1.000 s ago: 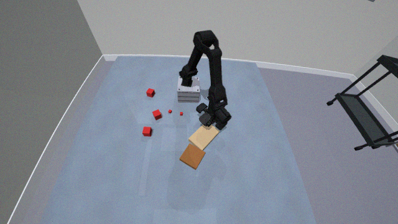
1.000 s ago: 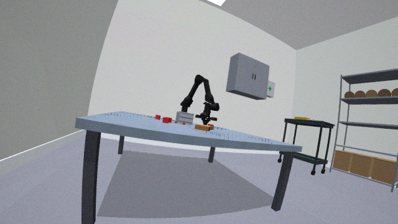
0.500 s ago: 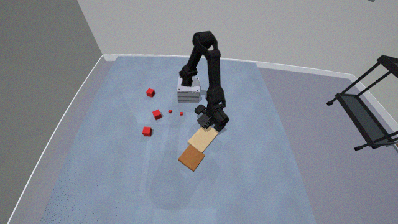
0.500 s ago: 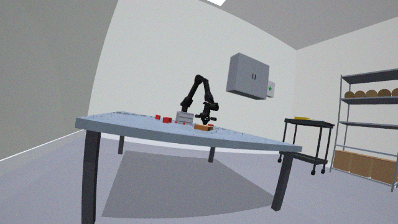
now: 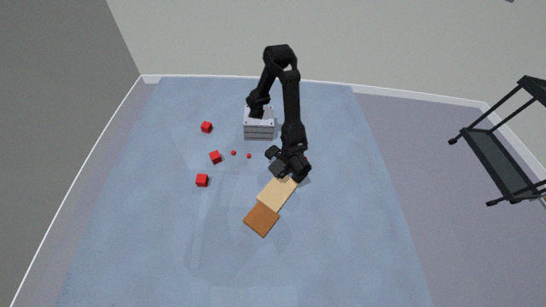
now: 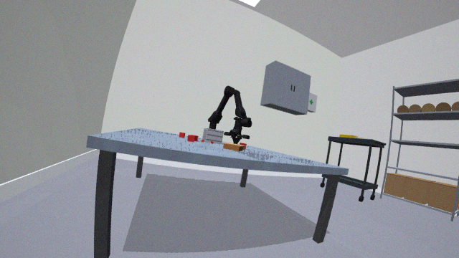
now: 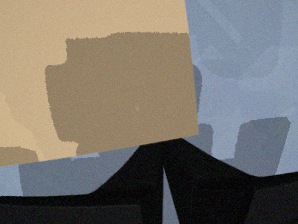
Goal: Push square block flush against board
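The square block [image 5: 261, 219] [image 6: 234, 147] is orange-brown and lies flat. The board [image 5: 276, 194] [image 7: 120, 17] is a light tan rectangle and lies flat. In the top view one side of the block appears to touch the board's near end, but the block sits slightly offset sideways, its side edges a little out of line with the board's long edges. My gripper [image 5: 295, 177] [image 6: 236, 142] [image 7: 160, 137] is shut and empty. Its tips are low at the board's far end, close to a corner, and appear to touch that end. The arm hides part of this end in the top view.
Red cubes [image 5: 206, 127] [image 5: 215, 157] [image 5: 201, 180] lie left of the board on the blue table top [image 5: 341, 239]. Two tiny red cubes [image 5: 233, 153] [image 5: 249, 156] lie nearer the grey arm base [image 5: 258, 131]. Another red piece [image 5: 305, 159] [image 6: 243, 144] is partly hidden behind the gripper.
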